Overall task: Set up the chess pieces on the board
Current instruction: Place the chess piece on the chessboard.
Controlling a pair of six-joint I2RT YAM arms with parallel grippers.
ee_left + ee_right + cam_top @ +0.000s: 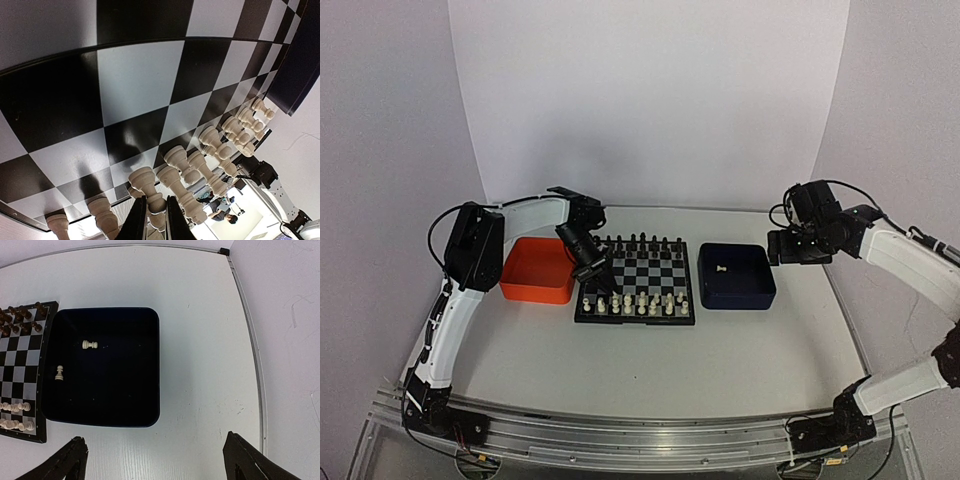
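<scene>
Left jaws clamp white piece (150, 192) at board (655, 270) near-left corner. Other white pieces (640, 303) on near two rows. Right jaws wide apart beside blue tray (125, 390), two whites (89, 344) inside.

The top external camera looked down from above and behind the arms' bases, taking in the whole table (620, 370). The left wrist camera sat very close over the board (135, 85), tilted, facing along the near rows of chess pieces (175, 160). The right wrist camera looked straight down on the dark blue tray (110, 390) from higher up. All three views shared the board's near right part.
</scene>
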